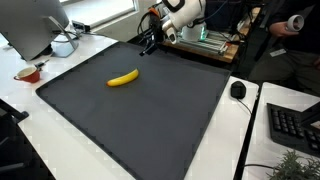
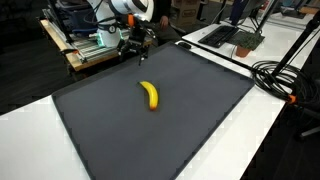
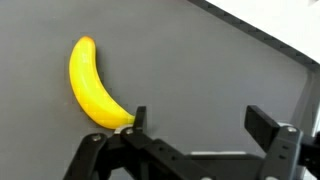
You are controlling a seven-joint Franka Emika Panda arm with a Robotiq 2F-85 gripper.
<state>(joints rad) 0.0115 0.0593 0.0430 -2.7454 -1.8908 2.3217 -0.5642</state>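
Gaping empty, angular black jaws well apart from smooth curved yellow banana [image 1: 123, 78] on matte mat [image 1: 150, 125]

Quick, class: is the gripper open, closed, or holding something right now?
Gripper: open, holding nothing; the banana lies on the dark mat, apart from it.
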